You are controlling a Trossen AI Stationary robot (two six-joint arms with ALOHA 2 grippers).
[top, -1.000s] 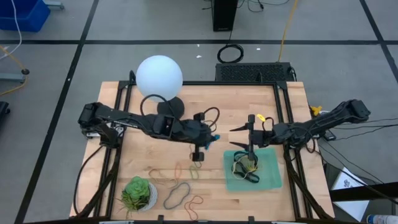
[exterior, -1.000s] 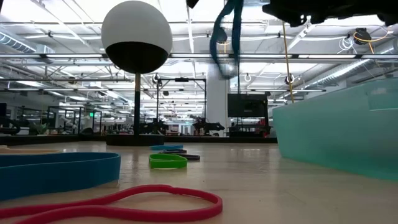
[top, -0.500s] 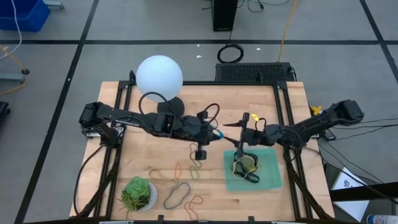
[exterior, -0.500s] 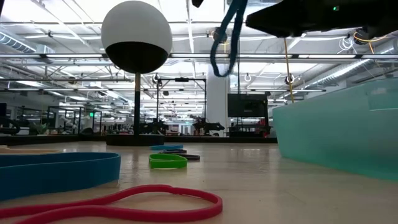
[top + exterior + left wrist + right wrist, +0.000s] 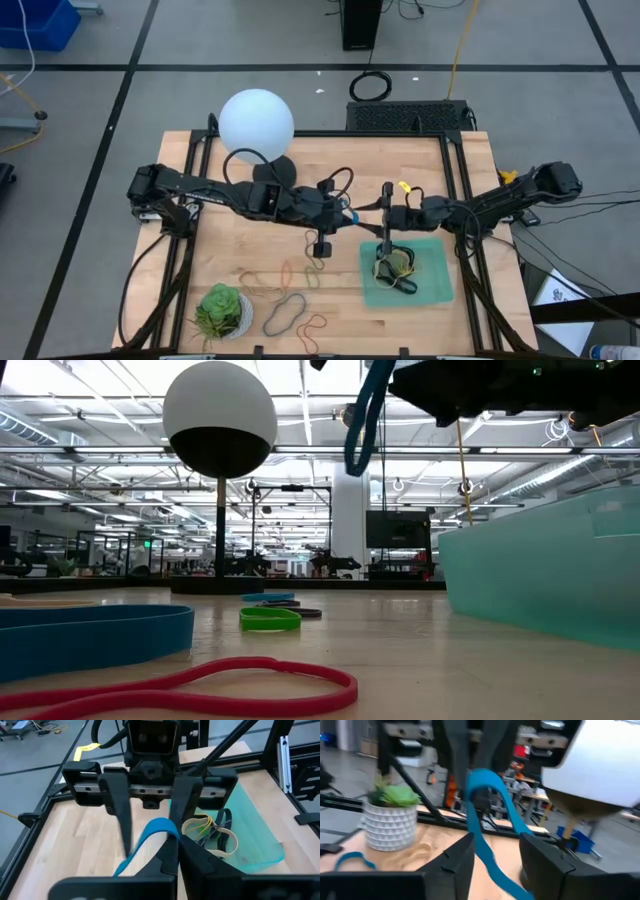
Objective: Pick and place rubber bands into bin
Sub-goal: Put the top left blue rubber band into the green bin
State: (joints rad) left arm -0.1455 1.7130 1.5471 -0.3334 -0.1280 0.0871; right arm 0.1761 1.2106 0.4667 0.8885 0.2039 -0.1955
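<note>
High view: left gripper (image 5: 349, 214) pinches one blue band (image 5: 150, 837); right gripper (image 5: 383, 207) straddles it, part-open. One bin (image 5: 437, 283) at 5 o'clock.

Blue band (image 5: 150, 832) aloft — others in bin (image 5: 436, 289)

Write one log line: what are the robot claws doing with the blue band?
left claw: shut on blue rubber band | right claw: open around it, handover midair | bin: holds bands
</note>
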